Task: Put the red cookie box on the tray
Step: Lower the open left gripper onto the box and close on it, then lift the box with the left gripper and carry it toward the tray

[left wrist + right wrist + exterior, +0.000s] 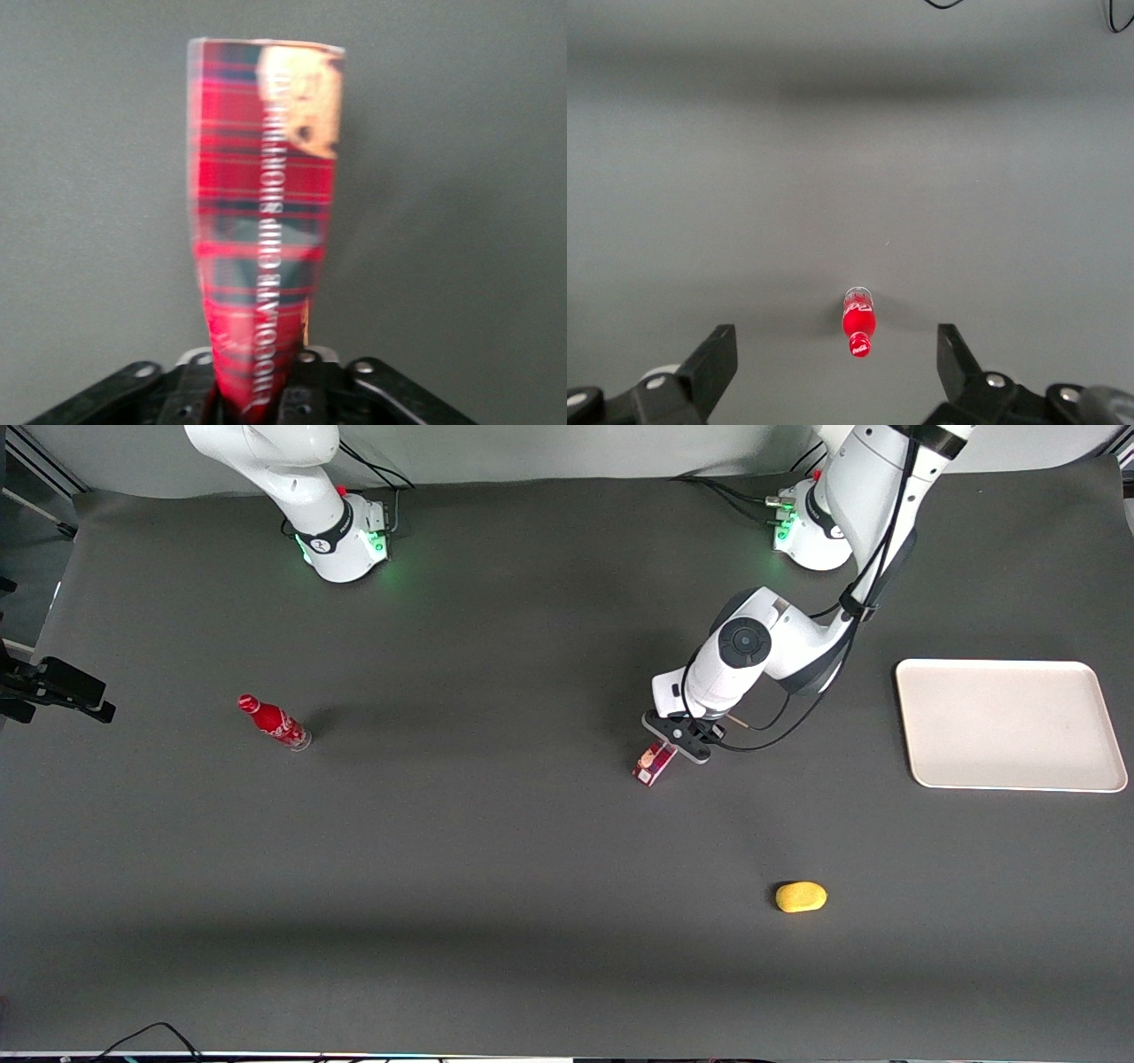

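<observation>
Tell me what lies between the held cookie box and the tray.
Only bare dark table, per the front view; the gripper holds the cookie box, and the tray sits toward the working arm's end.

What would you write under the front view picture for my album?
The gripper holds the cookie box over the table, with the tray waiting toward the working arm's end.

Looks like a robotics lab setup

Two white arm bases (pixel 341 536) bolted onto a dark-covered bench (pixel 496 921) with green status lights, loose cables, a plain grey backdrop, and the gripper (pixel 678 737) mid-frame.
</observation>
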